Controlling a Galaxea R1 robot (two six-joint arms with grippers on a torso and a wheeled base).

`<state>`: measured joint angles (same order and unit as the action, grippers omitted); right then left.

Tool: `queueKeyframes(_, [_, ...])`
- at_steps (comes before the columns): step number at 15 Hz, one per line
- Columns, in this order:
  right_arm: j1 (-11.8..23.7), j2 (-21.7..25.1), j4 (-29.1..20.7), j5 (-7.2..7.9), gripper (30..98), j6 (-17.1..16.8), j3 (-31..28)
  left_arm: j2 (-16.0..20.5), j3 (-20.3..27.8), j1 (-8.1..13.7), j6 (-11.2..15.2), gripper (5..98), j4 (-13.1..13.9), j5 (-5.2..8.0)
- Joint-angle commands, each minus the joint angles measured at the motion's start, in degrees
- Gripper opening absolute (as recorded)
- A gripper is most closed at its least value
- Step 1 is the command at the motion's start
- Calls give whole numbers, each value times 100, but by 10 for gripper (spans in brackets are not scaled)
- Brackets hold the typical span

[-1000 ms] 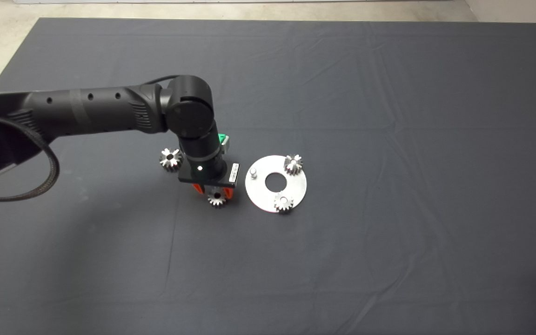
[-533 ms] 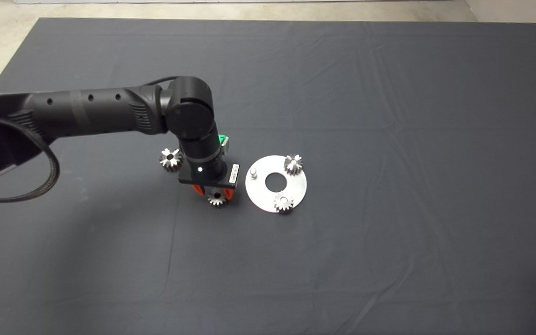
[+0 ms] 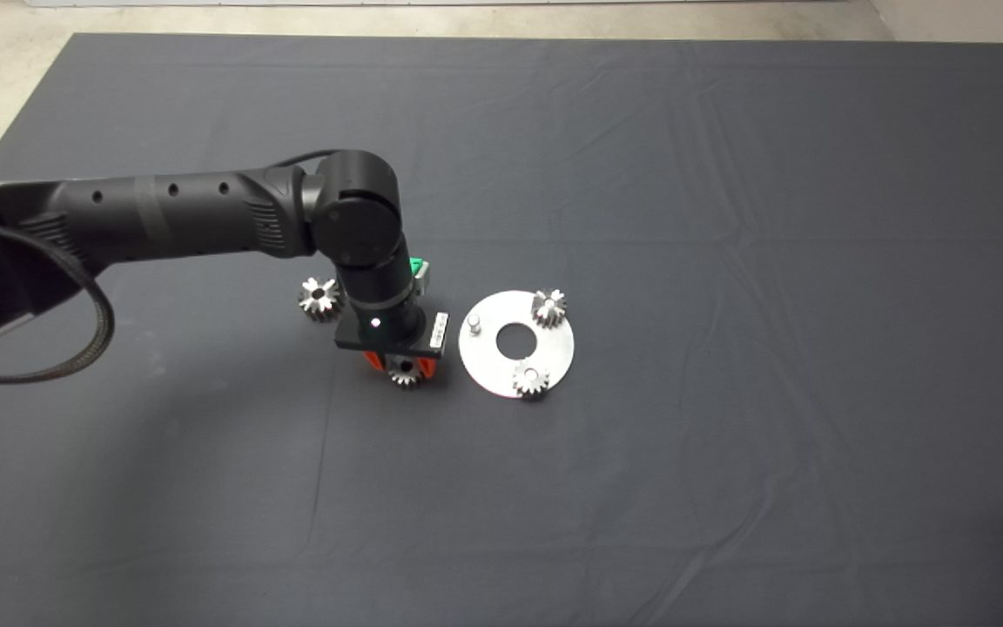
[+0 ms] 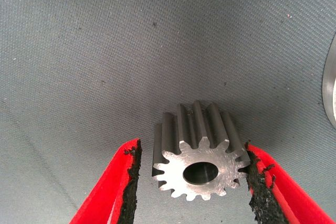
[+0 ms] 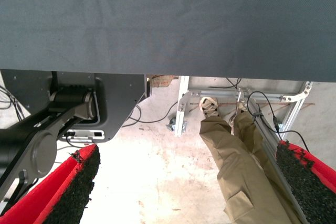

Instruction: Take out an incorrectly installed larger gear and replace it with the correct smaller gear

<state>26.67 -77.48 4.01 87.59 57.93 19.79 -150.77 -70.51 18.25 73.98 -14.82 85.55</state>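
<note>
Steel smaller gear (image 4: 197, 156) on mat; left gripper (image 4: 191, 182) fingers spread, straddling it; right fingers spread

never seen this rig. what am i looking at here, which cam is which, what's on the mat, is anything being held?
It is a two-armed robot at a table with a dark mat. The head view looks down from above; each wrist view sits on an arm, just behind its red fingers.

The left claw points down over the smaller gear. In the left wrist view that gear lies on the mat between the open fingers; one pad is at its teeth, the other apart. Nothing is held yet.

Beside it is a round metal plate with two small gears on it and one bare pin. The larger gear lies on the mat to the left of the left claw.

The right claw is open, off the table; its camera shows floor and a person's leg.
</note>
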Motion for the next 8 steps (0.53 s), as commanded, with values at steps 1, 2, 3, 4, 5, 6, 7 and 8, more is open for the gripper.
queueKeyframes(1, [66, 9, -190, 83, 886, 25, -3, 34, 39, 56, -33, 465, -34, 76])
queueKeyframes(2, [66, 9, -190, 83, 886, 25, -3, 43, 30, 56, -33, 465, -30, 76])
queueKeyframes(3, [66, 9, -190, 74, 886, 25, -3, 43, 38, 56, -33, 465, -38, 76])
queueKeyframes(4, [66, 9, -190, 74, 886, 25, -3, 34, 39, 56, -35, 465, -31, 76])
queueKeyframes(5, [66, 9, -190, 74, 886, 25, -3, 38, 30, 56, -46, 438, -38, 76])
queueKeyframes(6, [66, 0, -190, 73, 886, 42, -3, 43, 30, 56, -51, 415, -38, 75])
queueKeyframes(7, [66, 0, -190, 65, 886, 84, -3, 43, 30, 56, -51, 415, -38, 74])
queueKeyframes(8, [66, 0, -190, 69, 886, 87, -3, 43, 39, 56, -51, 415, -38, 75])
